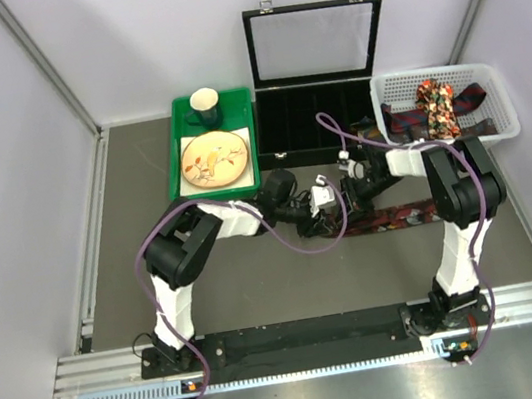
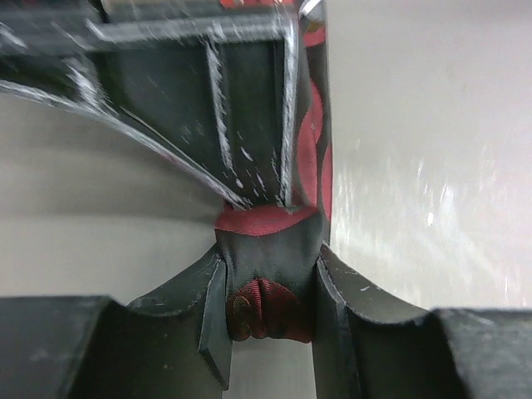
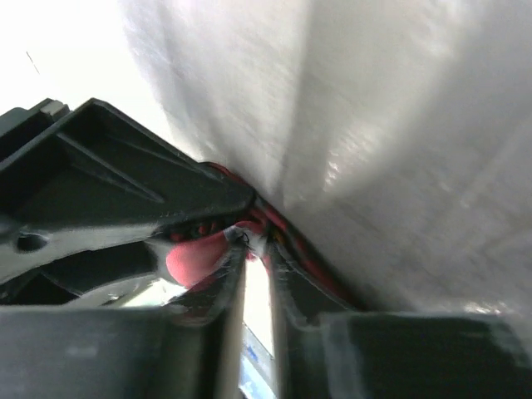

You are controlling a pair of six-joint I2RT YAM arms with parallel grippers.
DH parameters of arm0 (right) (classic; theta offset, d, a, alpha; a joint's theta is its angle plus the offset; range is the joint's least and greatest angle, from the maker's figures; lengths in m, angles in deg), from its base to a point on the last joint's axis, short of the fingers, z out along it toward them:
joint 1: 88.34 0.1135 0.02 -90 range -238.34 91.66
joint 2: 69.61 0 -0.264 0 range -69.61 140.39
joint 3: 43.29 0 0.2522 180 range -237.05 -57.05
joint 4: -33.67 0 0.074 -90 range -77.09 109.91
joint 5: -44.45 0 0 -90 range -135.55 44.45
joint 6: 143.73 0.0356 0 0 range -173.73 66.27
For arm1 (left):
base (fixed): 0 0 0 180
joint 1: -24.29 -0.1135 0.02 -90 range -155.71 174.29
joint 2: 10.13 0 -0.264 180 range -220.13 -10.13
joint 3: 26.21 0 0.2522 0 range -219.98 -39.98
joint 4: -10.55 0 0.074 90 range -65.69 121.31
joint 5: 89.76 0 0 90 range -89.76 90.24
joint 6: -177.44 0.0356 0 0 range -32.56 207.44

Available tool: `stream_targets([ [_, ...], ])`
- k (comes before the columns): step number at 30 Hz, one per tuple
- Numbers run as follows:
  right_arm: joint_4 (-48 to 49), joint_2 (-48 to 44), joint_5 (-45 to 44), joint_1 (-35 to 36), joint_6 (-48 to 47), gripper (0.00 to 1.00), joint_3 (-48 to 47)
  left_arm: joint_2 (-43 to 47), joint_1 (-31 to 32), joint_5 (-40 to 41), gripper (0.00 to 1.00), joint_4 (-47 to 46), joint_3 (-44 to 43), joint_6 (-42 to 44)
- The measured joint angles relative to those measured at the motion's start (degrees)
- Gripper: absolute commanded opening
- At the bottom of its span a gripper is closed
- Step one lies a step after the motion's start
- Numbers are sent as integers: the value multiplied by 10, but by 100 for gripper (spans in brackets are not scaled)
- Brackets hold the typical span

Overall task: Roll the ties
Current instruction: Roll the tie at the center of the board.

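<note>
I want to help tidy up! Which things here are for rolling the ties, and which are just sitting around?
For the job: tie on the table, pinched by the left gripper; ties in the white basket.
Just lying about: green tray, plate, mug, black box (perhaps for rolled ties).

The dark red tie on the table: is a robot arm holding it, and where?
Yes: the left end effector pinches the folded end of the tie. Whether the right end effector grips too is unclear.

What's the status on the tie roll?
Left gripper shut on tie end. Right gripper nearly closed at the fabric, grip unclear. Tie's tail flat on table. Open black case just behind.
</note>
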State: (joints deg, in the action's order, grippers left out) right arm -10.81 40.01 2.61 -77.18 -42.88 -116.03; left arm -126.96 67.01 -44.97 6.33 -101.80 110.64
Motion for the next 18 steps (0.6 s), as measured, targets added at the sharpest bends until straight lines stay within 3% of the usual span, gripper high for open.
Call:
stream_targets([
  [4, -5, -1, 0, -2, -13, 33, -21, 37, 0, 51, 10, 95, 0, 54],
  [7, -11, -15, 17, -9, -19, 47, -22, 51, 0, 74, 10, 138, -2, 79],
  [11, -2, -41, 53, -8, -5, 47, -17, 53, 9, 99, 17, 186, -22, 107],
  [18, 25, -42, 67, 23, 14, 42, 2, 48, 32, 148, 19, 267, -68, 145],
])
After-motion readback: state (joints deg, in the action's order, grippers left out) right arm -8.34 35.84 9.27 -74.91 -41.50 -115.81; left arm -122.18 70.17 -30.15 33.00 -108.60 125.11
